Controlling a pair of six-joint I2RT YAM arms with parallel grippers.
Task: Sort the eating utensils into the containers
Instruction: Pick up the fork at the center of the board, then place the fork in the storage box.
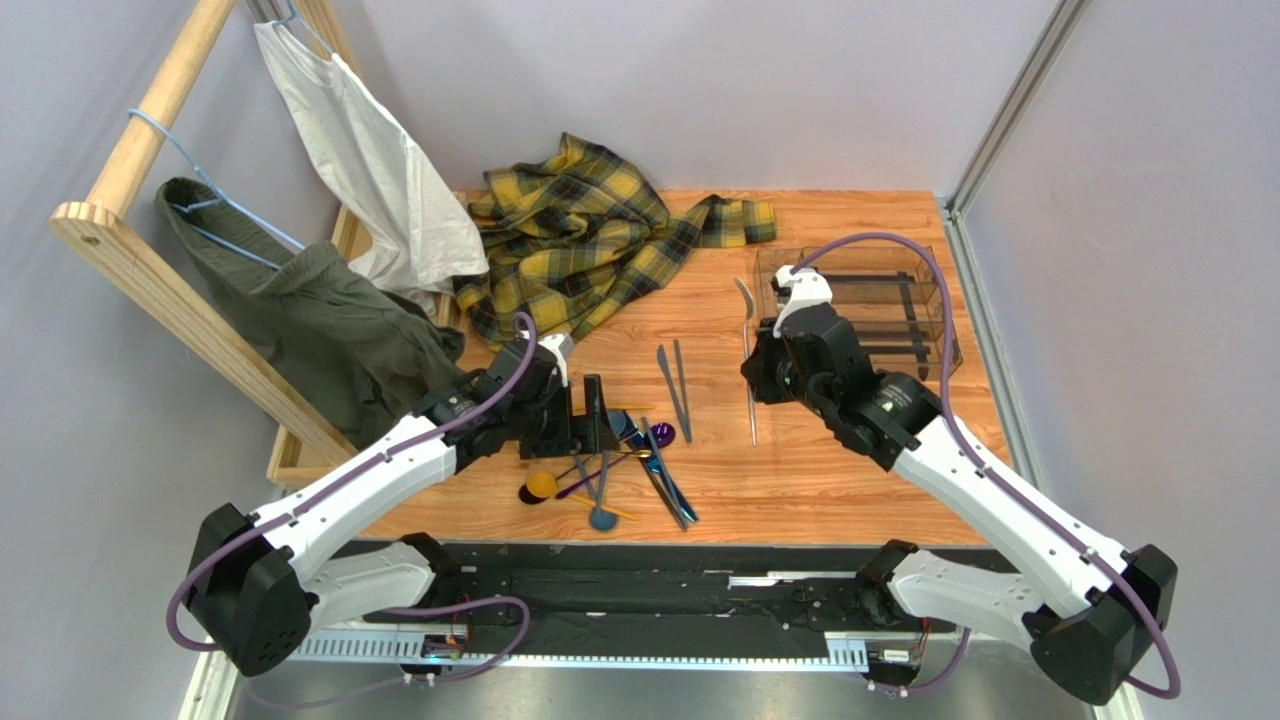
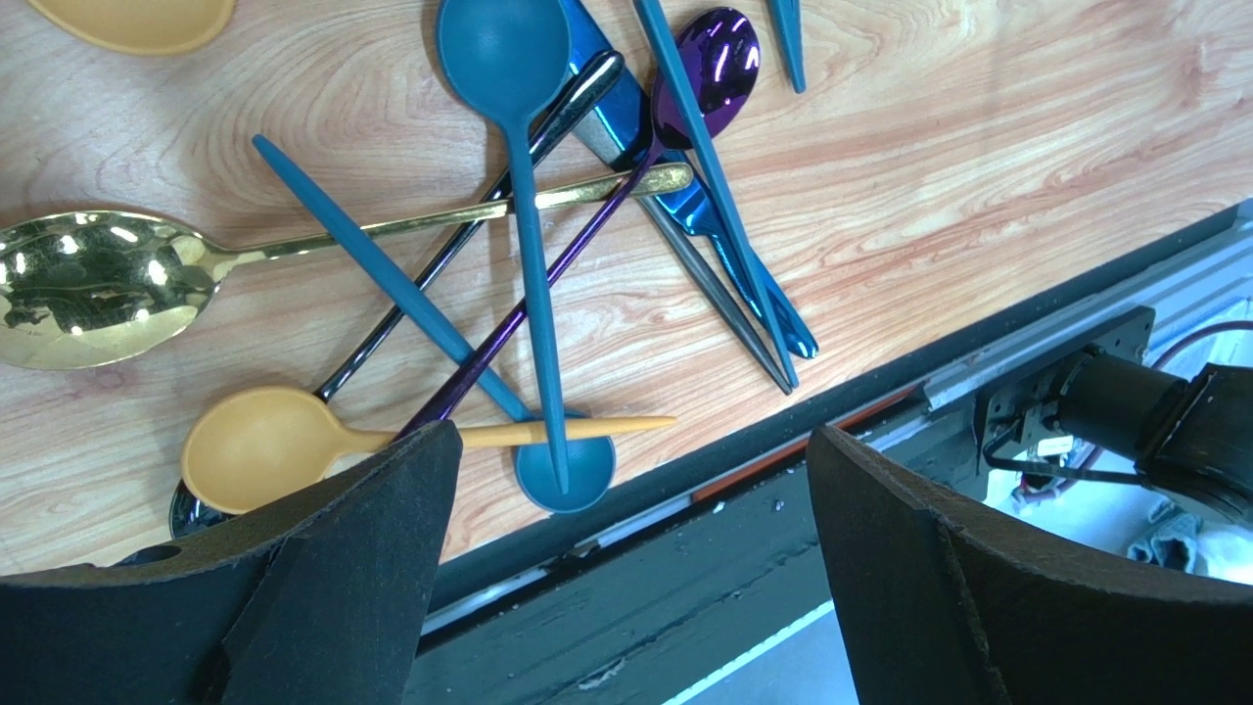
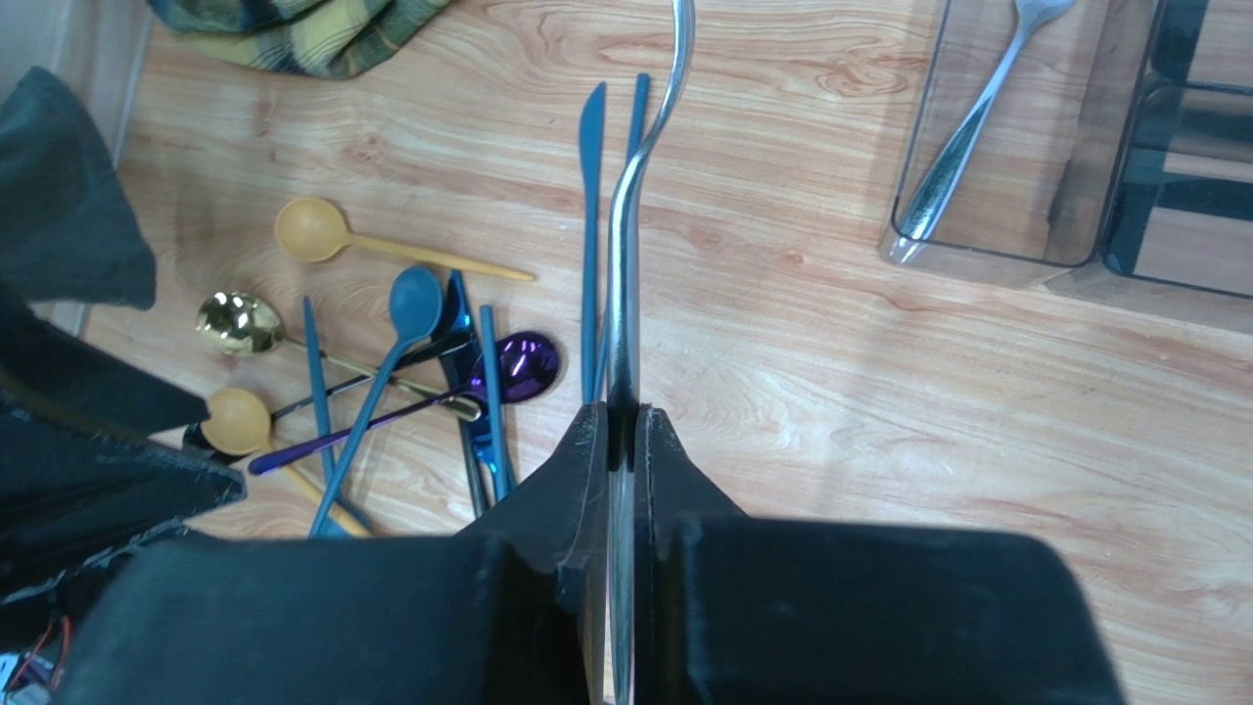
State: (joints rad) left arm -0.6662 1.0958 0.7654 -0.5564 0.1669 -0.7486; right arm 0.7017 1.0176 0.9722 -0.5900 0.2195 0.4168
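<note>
Silver utensil point(image 3: 636, 221), likely light, stiff and slippery, is being clamped mid-length by the right gripper point(image 3: 618, 422), clear tray point(image 3: 971, 259) lying at one o'clock; left gripper point(image 2: 625, 456) is gaping apart.

Bare desk point(image 1: 781, 480) lies open between the tangled cutlery pile point(image 1: 609, 462) and the clear tray point(image 1: 887, 267), apart from two teal pieces point(image 3: 591, 221); plaid cloth point(image 1: 579, 240) crowds the far left.
</note>
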